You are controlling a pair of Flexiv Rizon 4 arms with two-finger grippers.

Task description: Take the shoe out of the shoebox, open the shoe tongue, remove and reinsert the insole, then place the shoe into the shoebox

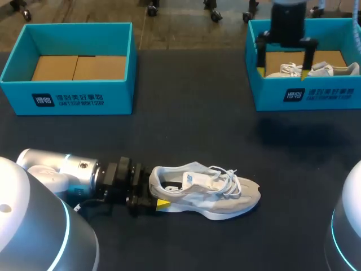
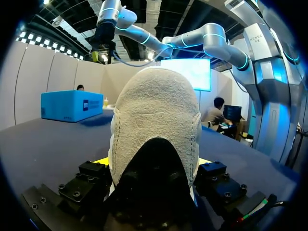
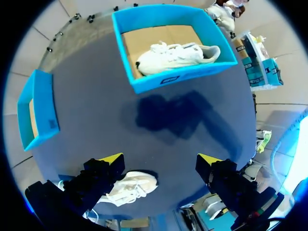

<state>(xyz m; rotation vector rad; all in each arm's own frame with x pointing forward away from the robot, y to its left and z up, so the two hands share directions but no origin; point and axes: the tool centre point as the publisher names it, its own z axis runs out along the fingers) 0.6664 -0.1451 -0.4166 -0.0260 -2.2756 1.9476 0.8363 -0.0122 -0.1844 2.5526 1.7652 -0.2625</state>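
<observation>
A grey-and-white shoe (image 1: 208,195) stands upright on the dark table, toe to the right. My left gripper (image 1: 155,192) is at its heel, one finger on each side, shut on it. In the left wrist view the suede heel (image 2: 154,120) fills the gap between the left gripper's (image 2: 153,163) two fingers. My right gripper (image 1: 284,65) hangs open and empty high over the table in front of the right shoebox (image 1: 304,96). Its wrist view looks down past the right gripper (image 3: 159,161) at that shoebox (image 3: 144,84) and at the shoe (image 3: 134,185) on the table.
A second white shoe (image 1: 316,69) lies inside the right shoebox, also visible as the shoe (image 3: 178,53) in the right wrist view. An open blue shoebox (image 1: 79,96) with a bare cardboard floor stands at the back left.
</observation>
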